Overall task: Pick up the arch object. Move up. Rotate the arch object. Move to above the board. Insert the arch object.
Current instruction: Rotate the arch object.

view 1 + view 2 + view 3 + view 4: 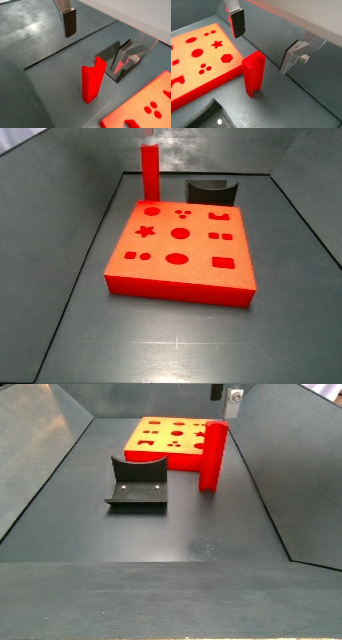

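Dark grey floor (pixel 160 343) under raised pincer (pixel 225 395)

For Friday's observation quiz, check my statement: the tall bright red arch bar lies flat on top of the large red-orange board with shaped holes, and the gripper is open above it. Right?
Not quite. The tall bright red arch bar stands upright on the grey floor beside the large red-orange board with shaped holes, not flat on top of it; a side view shows this. The gripper is open above it, as a wrist view shows.
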{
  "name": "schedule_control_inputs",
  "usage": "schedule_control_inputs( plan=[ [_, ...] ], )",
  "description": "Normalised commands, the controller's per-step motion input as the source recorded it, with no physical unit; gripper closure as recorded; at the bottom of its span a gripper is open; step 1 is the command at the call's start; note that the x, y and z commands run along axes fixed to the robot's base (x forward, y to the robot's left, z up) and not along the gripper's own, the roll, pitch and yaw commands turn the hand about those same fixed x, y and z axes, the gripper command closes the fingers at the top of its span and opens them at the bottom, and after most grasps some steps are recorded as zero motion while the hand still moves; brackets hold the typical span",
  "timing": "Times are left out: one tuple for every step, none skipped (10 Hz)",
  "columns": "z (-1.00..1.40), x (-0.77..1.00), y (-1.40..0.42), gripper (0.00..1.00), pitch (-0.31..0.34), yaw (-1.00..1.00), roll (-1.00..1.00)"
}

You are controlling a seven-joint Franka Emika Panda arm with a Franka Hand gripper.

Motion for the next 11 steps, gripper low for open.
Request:
schedule_control_inputs(
  plan=[
    [-0.01,0.03,0.00,0.00,0.014,1.00,-0.01],
    [-0.01,0.03,0.00,0.00,0.015,1.00,-0.01],
    [-0.01,0.03,0.00,0.00,0.015,1.00,-0.01],
    [-0.01,0.03,0.00,0.00,0.016,1.00,-0.01],
    [-0.01,0.03,0.00,0.00,0.017,1.00,-0.01],
    [-0.01,0.03,0.00,0.00,0.018,1.00,-0.01],
    [-0.01,0.03,0.00,0.00,0.019,1.00,-0.01],
    [-0.01,0.03,0.00,0.00,0.020,1.00,-0.01],
    [-0.01,0.03,0.00,0.00,0.022,1.00,-0.01],
    [-0.01,0.03,0.00,0.00,0.024,1.00,-0.01],
    [-0.01,0.03,0.00,0.00,0.026,1.00,-0.01]
  ],
)
